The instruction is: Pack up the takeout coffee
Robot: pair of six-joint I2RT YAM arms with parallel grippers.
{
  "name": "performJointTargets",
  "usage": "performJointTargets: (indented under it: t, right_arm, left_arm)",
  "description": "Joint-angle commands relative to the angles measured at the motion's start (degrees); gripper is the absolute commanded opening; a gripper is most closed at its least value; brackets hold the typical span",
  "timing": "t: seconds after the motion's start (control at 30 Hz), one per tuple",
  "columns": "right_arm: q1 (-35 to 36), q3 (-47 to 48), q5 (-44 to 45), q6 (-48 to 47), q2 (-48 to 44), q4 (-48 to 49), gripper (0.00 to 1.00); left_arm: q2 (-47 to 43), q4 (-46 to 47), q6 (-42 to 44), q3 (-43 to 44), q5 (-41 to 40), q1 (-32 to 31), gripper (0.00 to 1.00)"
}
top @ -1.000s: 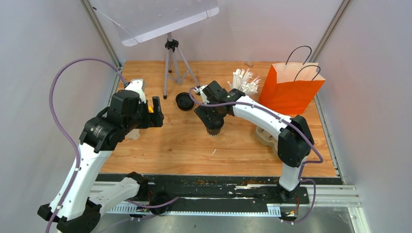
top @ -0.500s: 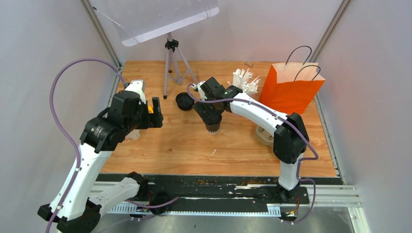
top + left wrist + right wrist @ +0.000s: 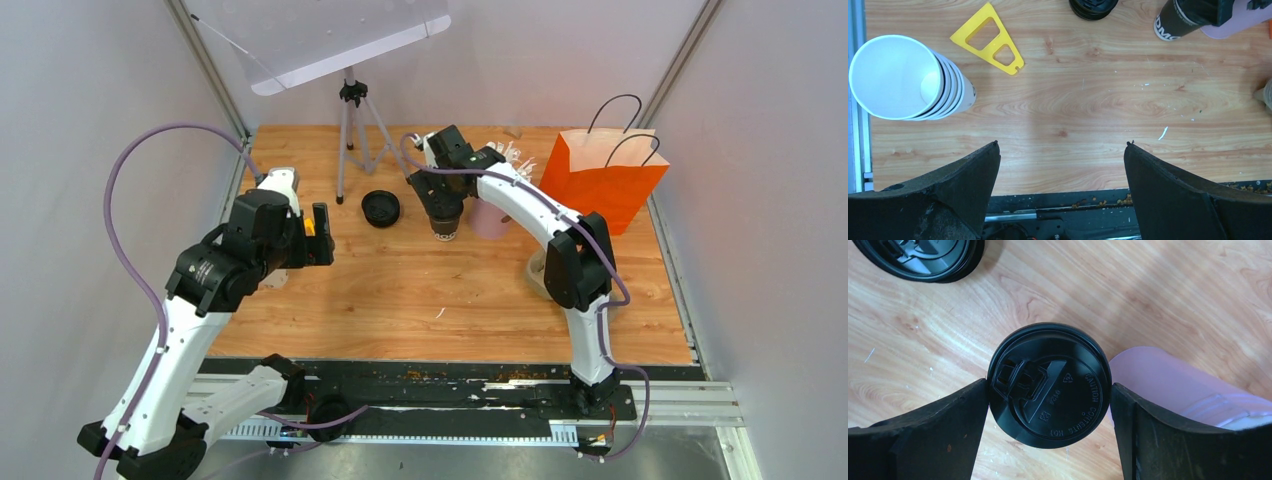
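The lidded takeout cup is clamped between the two fingers of the right hand.

Seen from the wrist, the cup's round black lid fills the gap between the fingers, and each finger presses against its rim from one side. The cup wall below the lid is dark, with pale lettering near the base. Whether the base rests on the bench cannot be told. A pink cup stands just beside the hand's right finger, close to the lid. A stack of black lids lies near the hand on its left. An orange paper bag stands further off to its right. The left hand hangs released over bare wood, well apart from the cup. A stack of white cups stands upright beyond its left finger.
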Motion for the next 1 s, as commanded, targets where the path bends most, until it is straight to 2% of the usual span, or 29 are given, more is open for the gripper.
performJointTargets:
  t: [0.0, 0.2, 0.37, 0.67, 0.83, 0.97]
  right_arm:
    - [-0.5, 3.7, 0.3, -0.5, 1.7, 2.4, 0.84]
    - [-0.9, 3.7, 0.4, -0.4, 2.6, 2.4, 0.89]
    - [-1.0, 6.8, 0.1, -0.4, 2.3, 0.4, 1.0]
    - [-1.0, 8.5, -0.8, -0.5, -2.1, -0.5, 1.0]
    - [-1.0, 11.9, -2.0, -1.2, -1.8, -3.7, 0.98]
    - [-0.8, 15.6, -7.3, 0.6, -3.7, -6.6, 0.93]
  left_arm:
    - [-0.8, 0.3, 0.5, -0.7, -1.1, -0.1, 1.0]
    - [-0.4, 0.2, 0.3, -1.7, -1.3, -0.1, 1.0]
    - [0.2, 0.1, -0.3, -1.6, -2.2, -0.1, 1.0]
    - [3.9, -1.5, -2.5, 0.8, -6.2, 0.0, 1.0]
    - [5.3, -1.9, -0.7, 2.6, -6.0, 0.9, 1.0]
    - [6.5, -3.8, -2.7, 3.0, -6.8, 4.2, 0.93]
